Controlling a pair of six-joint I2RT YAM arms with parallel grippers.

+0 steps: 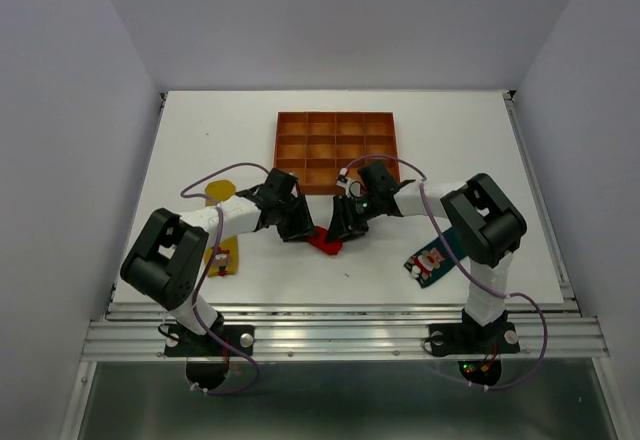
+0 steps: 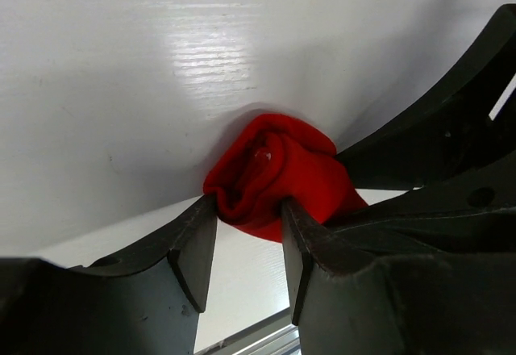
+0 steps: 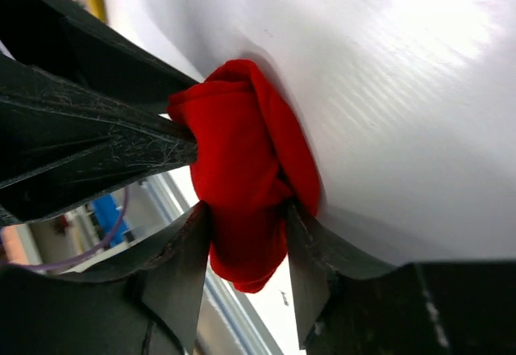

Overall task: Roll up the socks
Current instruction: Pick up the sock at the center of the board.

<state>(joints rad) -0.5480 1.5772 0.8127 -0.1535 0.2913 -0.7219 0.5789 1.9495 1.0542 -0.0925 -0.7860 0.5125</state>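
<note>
Fabric of the red sock sits bunched into a loose roll on the table, just in front of the orange tray. The left gripper and right gripper are each partly open around it from opposite sides, probably so one anchors the bundle while the other tucks. The yellow sock and teal sock lie flat, well apart.

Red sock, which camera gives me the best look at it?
The right wrist view: the red sock appears largest there, with its rolled folds clear. The left wrist view shows the sock smaller, its lower edge partly hidden. The top view shows only a small red sliver.
</note>
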